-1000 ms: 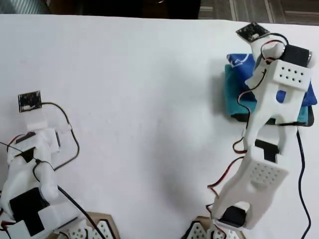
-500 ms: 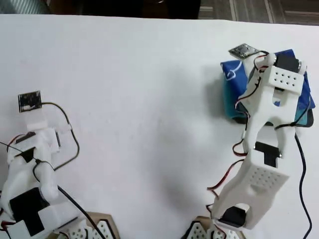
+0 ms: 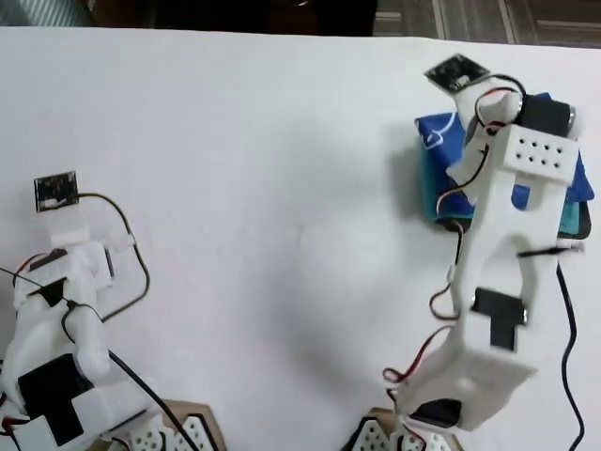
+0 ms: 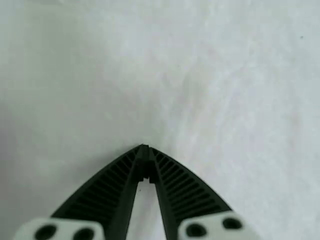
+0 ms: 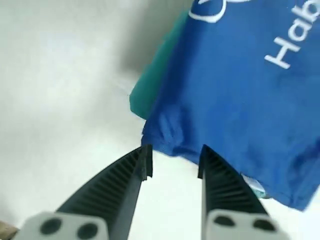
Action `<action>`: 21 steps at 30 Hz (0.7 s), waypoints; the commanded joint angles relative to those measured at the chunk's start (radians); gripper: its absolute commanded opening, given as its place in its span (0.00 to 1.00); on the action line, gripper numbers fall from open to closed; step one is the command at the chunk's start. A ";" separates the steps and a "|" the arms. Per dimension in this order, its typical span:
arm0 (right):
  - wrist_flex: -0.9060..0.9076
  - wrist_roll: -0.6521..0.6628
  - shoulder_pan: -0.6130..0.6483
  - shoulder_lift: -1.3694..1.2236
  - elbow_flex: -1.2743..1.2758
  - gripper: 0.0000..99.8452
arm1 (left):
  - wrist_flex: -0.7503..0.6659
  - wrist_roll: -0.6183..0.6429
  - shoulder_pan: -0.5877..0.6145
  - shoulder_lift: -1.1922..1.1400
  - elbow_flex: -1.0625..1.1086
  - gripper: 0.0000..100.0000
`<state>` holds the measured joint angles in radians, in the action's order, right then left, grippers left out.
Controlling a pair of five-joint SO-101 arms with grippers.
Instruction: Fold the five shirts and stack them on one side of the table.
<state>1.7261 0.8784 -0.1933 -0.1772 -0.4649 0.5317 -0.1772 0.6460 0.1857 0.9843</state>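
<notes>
A folded blue shirt (image 3: 439, 132) with white print tops a stack at the table's right side, over a teal shirt (image 3: 432, 195) and a dark one (image 3: 584, 222). My right arm (image 3: 521, 160) hangs above this stack. In the right wrist view my right gripper (image 5: 175, 156) is open, its fingertips (image 5: 145, 156) just off the hem of the blue shirt (image 5: 240, 85), with the teal shirt (image 5: 152, 85) peeking out beside it. My left arm (image 3: 56, 282) rests at the near left. My left gripper (image 4: 144, 151) is shut over bare table.
The white table (image 3: 263, 169) stretches wide between the two arms. Its far edge (image 3: 235, 32) meets a dark floor. Arm bases (image 3: 178, 427) and loose cables (image 3: 136, 272) sit along the near edge.
The blue shirt has shifted left over the teal one and now covers most of it. My right arm swung slightly over the stack. The left arm stayed still.
</notes>
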 commanded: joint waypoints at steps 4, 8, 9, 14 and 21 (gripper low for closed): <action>-0.068 -0.003 0.015 0.274 0.005 0.14 | -0.017 0.005 -0.009 0.020 -0.004 0.03; -0.318 -0.005 -0.077 0.242 0.094 0.01 | -0.017 0.005 -0.009 0.020 -0.004 0.03; -0.390 -0.005 -0.108 0.213 0.144 0.03 | -0.017 0.005 -0.009 0.020 -0.004 0.03; -0.659 -0.003 -0.248 0.031 0.318 0.02 | -0.017 0.005 -0.009 0.020 -0.004 0.03; -0.684 -0.002 -0.367 -0.044 0.324 0.02 | -0.017 0.005 -0.009 0.020 -0.004 0.03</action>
<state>1.0618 0.8784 -0.5278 -0.2263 -0.1381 0.5317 -0.1772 0.6460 0.1857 0.9843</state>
